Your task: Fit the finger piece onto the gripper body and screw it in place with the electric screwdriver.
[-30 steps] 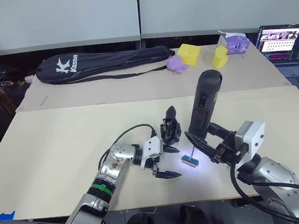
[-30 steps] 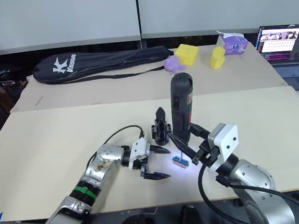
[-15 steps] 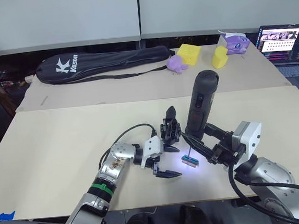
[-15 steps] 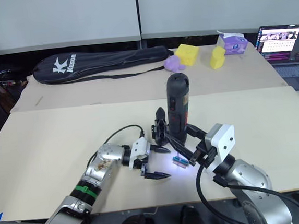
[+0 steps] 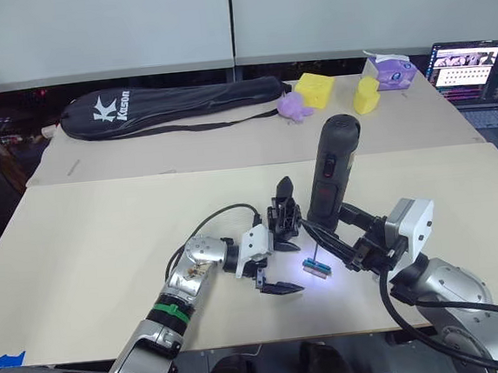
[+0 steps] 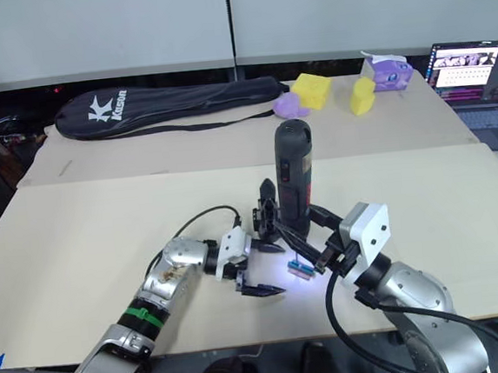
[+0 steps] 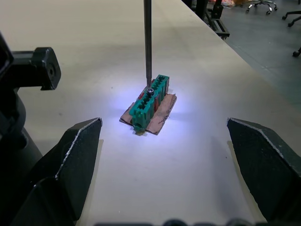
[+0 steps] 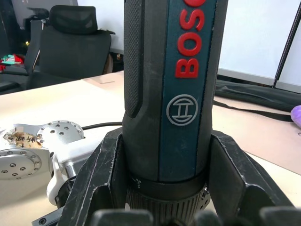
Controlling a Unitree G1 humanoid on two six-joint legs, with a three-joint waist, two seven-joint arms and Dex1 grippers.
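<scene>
Upright, the black electric screwdriver [image 5: 333,175] sits clamped in the right gripper [image 5: 345,239]; left gripper [image 5: 278,267] spread.

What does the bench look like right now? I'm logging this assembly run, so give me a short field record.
right gripper: shut on electric screwdriver, held upright
bit tip: on a screw in the green block, lit by the tool's light
left gripper: open, beside the green block
gripper body: on the table, next to the left gripper
</scene>
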